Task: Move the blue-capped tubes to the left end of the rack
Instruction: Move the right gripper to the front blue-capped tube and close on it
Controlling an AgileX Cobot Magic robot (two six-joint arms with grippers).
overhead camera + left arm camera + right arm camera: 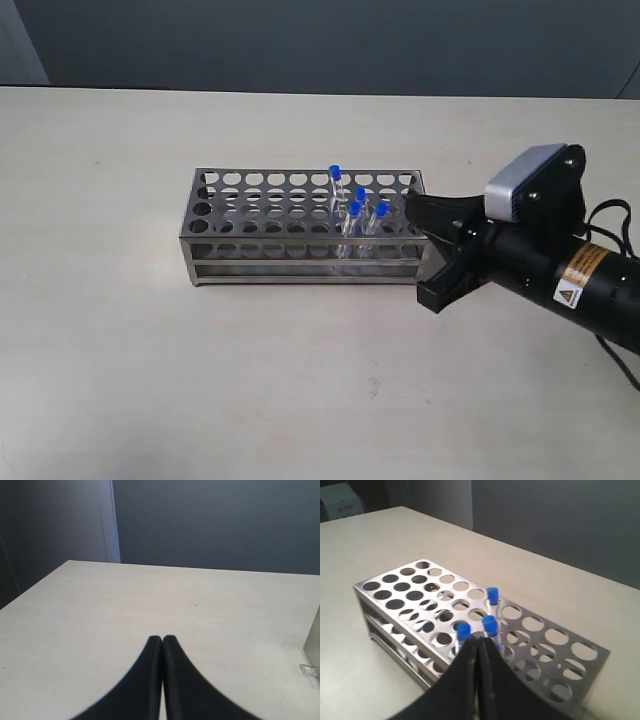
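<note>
**A:** Four slim clear blue-capped tubes [355, 210] stand near the right end of the rectangular silver steel rack [270, 239]. Which step?

**B:** Approach, I'd say. Right gripper [479, 647] hovers beside them, fingers together, empty. It must spread first. Left gripper [162, 641] is closed too, over bare table.

The right arm [520, 265], at the right of the exterior frame, is a matte black cylinder with a yellow warning label [580, 276], a rounded silver-grey camera housing [520, 185] and a black cable [608, 207]. The left tool [162, 641] and right tool [479, 645] have smooth, black, curved fingers.
</note>
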